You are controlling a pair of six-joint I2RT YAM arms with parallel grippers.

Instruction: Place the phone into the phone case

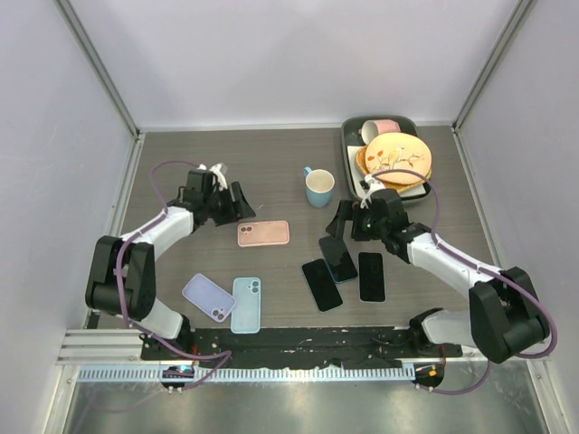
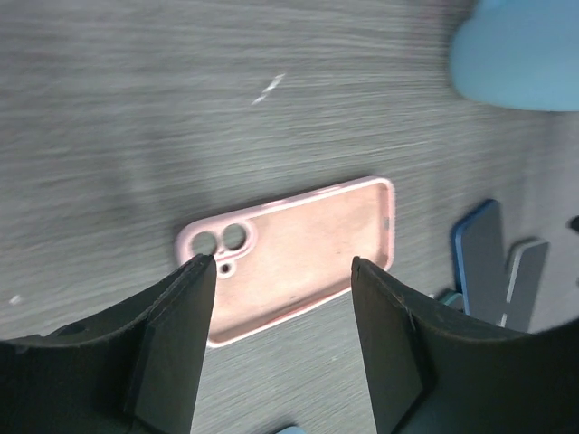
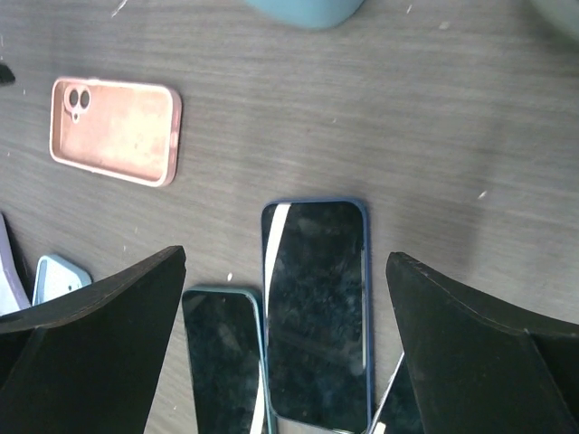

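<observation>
An empty pink phone case lies flat on the dark table, hollow side up, camera holes to the left. My left gripper hovers just behind and left of it, open with nothing between its fingers; in the left wrist view the pink case shows beyond my left gripper. Three dark-screened phones lie side by side right of centre. My right gripper stands wide open above the blue-edged phone. In the right wrist view that phone lies between the fingers of my right gripper, untouched.
A teal-edged phone and a black phone flank the blue-edged one. A lavender case and a light blue case lie at the near left. A blue mug stands mid-table; a tray with plates sits back right.
</observation>
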